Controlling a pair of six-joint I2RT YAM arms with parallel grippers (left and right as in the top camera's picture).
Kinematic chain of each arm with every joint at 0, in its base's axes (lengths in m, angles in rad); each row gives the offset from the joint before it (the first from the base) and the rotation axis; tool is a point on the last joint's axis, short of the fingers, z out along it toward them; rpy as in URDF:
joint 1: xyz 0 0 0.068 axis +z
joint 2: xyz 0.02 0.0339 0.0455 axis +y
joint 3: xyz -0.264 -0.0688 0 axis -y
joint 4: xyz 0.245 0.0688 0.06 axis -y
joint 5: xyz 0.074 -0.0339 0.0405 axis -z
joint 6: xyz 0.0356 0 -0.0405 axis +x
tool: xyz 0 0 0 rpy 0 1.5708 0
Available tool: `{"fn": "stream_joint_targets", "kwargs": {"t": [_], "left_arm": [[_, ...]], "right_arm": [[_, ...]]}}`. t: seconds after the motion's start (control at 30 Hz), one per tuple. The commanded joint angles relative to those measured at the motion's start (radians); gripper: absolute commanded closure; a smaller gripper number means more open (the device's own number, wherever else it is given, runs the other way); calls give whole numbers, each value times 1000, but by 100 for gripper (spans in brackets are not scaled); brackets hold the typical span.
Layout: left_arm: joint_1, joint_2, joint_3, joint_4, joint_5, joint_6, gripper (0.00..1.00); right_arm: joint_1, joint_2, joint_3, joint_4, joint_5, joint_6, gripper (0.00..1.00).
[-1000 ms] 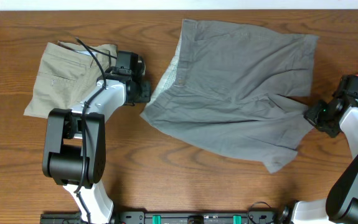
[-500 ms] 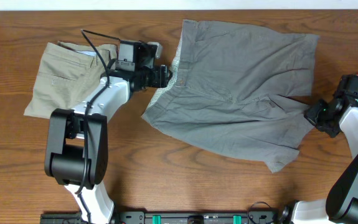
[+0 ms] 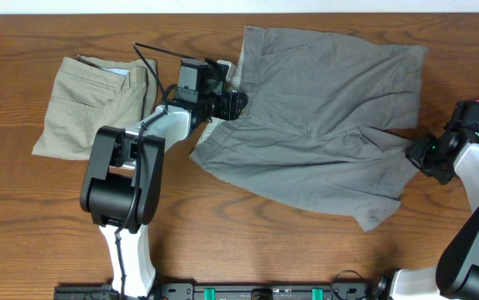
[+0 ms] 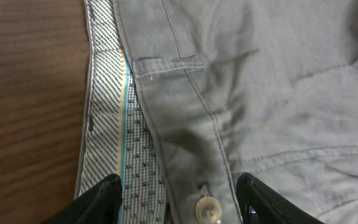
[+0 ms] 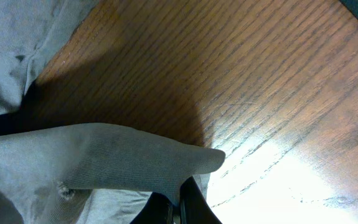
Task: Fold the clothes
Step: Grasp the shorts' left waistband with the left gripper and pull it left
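The left gripper point(image 3: 232, 103) has swung from the beige shorts point(image 3: 89, 104) to the waistband point(image 4: 113, 124) of the grey shorts point(image 3: 331, 108), spread on the worktop point(image 3: 22, 225), jaws open astride the button point(image 4: 207, 208). The right gripper point(image 3: 424, 155) pinches a leg hem point(image 5: 166, 158), closed; catching only 1 waistband layer would skew the fold.

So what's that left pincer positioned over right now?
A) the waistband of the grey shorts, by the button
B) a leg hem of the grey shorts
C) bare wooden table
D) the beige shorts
A: the left wrist view shows the left pincer open, its fingers either side of the button and patterned waistband lining of the grey shorts.
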Motion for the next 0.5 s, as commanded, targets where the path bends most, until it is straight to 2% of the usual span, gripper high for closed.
{"fn": "stream_joint_targets", "kwargs": {"t": [0.0, 0.17, 0.47], "left_arm": [[-4, 5, 14, 33, 12, 16, 40], [-21, 6, 14, 48, 11, 17, 44], [-34, 31, 14, 77, -24, 21, 44]], "right_arm": [[5, 2, 1, -3, -11, 0, 98], [5, 2, 1, -4, -10, 0, 99], [5, 2, 1, -12, -10, -8, 99]]}}
